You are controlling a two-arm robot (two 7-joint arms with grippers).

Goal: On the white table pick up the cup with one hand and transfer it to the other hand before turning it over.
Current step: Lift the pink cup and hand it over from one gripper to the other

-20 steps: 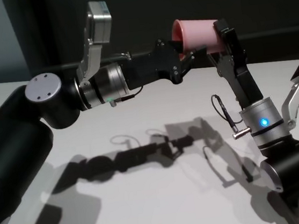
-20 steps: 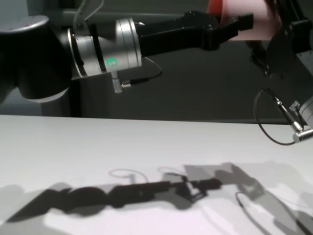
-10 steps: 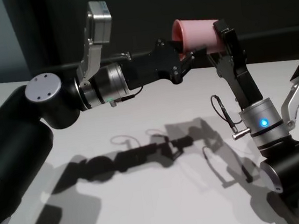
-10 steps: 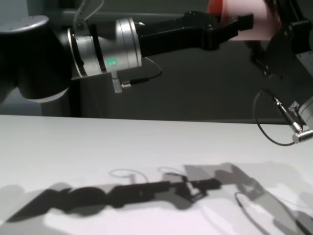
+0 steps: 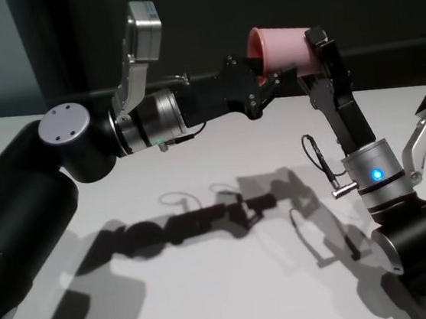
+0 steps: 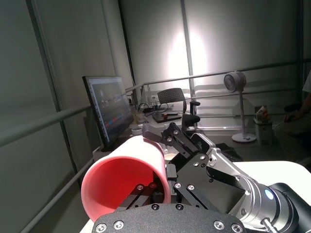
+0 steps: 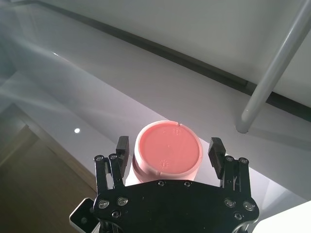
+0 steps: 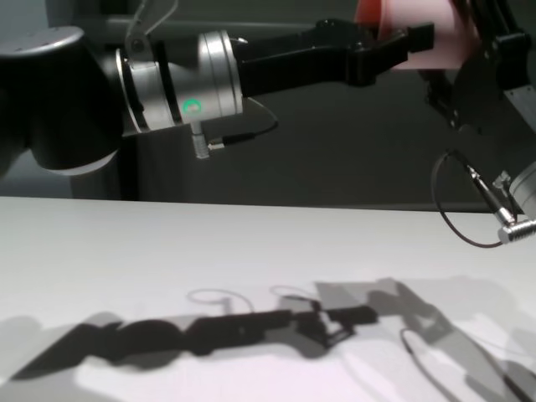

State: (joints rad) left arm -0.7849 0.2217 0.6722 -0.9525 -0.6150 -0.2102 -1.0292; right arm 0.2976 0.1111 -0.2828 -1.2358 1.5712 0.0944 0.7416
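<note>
The pink cup (image 5: pixel 285 47) lies on its side in mid-air, high above the white table (image 5: pixel 212 283). My left gripper (image 5: pixel 262 73) is shut on its rim, one finger inside the mouth (image 6: pixel 124 179). From the other end my right gripper (image 7: pixel 168 145) stands open around the cup's base (image 7: pixel 167 150). Its fingertips (image 7: pixel 122 145) flank the base with a small gap on each side. In the chest view the cup (image 8: pixel 427 33) sits at the top edge with the left gripper (image 8: pixel 410 42) on it.
Only the arms' shadows (image 5: pixel 205 222) lie on the table below. A dark wall (image 8: pixel 335 151) stands behind the table's far edge. The right arm's cable loop (image 8: pixel 456 209) hangs beside its wrist.
Almost nothing differs: the left arm has shifted a hair. The cup stays in the left gripper and the right gripper stays open around its base.
</note>
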